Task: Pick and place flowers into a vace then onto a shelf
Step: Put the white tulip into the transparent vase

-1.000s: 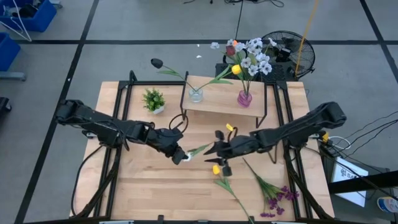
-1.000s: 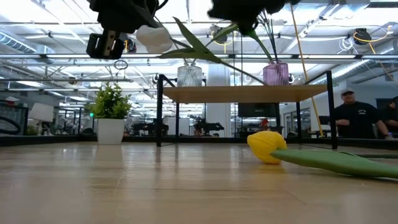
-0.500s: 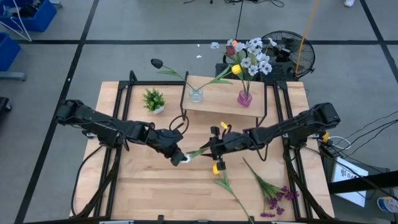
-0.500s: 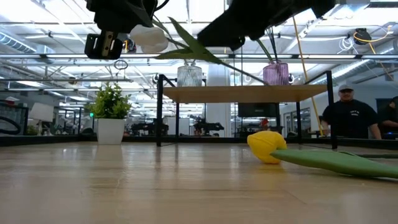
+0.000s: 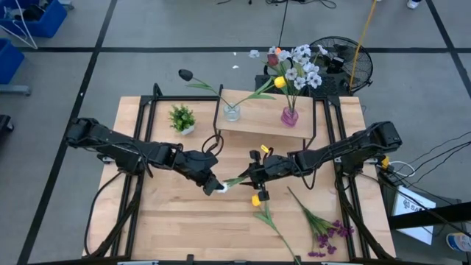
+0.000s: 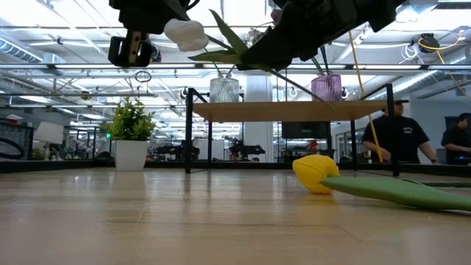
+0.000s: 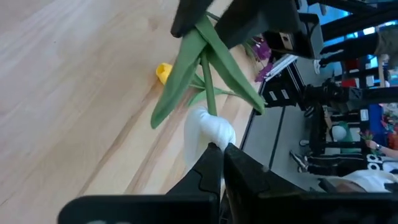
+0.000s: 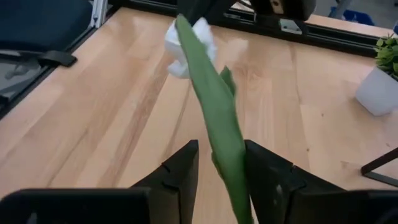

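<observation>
Pinching the white flower (image 7: pixel 210 129) by its head, the left pincer (image 5: pixel 213 185) is holding it above mid-tabletop (image 5: pixel 169 221). Right pincer (image 8: pixel 219 163) is straddling its stem, spread. Low view is showing a yellow flower (image 6: pixel 315 174) lying below.

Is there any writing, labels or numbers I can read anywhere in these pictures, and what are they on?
None can be read.
White sheet on the floor beside the table's right edge: dark print, too small to read.
White label on a dark frame in the left wrist view: marks too blurred to read.
Person's dark shirt in the room behind: pale chest mark, too small to read.
</observation>
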Robot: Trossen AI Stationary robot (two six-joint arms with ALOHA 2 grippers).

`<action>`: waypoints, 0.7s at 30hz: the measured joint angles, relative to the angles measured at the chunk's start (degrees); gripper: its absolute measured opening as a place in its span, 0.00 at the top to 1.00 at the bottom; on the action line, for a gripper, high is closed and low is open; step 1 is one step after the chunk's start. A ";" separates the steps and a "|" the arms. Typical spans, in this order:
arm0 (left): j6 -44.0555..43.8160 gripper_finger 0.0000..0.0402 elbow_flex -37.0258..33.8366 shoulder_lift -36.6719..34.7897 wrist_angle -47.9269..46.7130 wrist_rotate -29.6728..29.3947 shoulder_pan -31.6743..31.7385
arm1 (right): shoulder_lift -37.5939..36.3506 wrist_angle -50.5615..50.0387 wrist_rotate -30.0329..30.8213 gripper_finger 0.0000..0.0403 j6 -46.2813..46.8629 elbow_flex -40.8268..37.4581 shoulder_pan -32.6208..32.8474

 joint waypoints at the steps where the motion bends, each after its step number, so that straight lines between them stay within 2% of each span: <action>1: 0.31 0.96 0.00 0.00 0.15 0.28 -0.01 | 0.00 0.14 0.01 0.73 0.13 0.00 -0.12; 6: 3.47 0.97 0.00 0.00 0.05 0.97 -0.02 | 0.00 0.13 -0.24 0.88 2.45 0.00 -0.30; 9: 6.43 0.95 0.00 0.00 -0.16 0.95 -0.02 | 0.02 -0.06 -2.73 0.97 2.38 -0.04 -0.29; 16: 13.41 0.80 0.00 -0.02 -1.53 -0.65 -0.22 | 0.02 -0.81 -4.78 0.98 5.61 -0.04 0.25; 21: 14.49 0.68 0.00 -0.02 -1.48 -0.85 -0.44 | 0.02 -4.00 -11.72 0.98 10.39 -0.04 0.58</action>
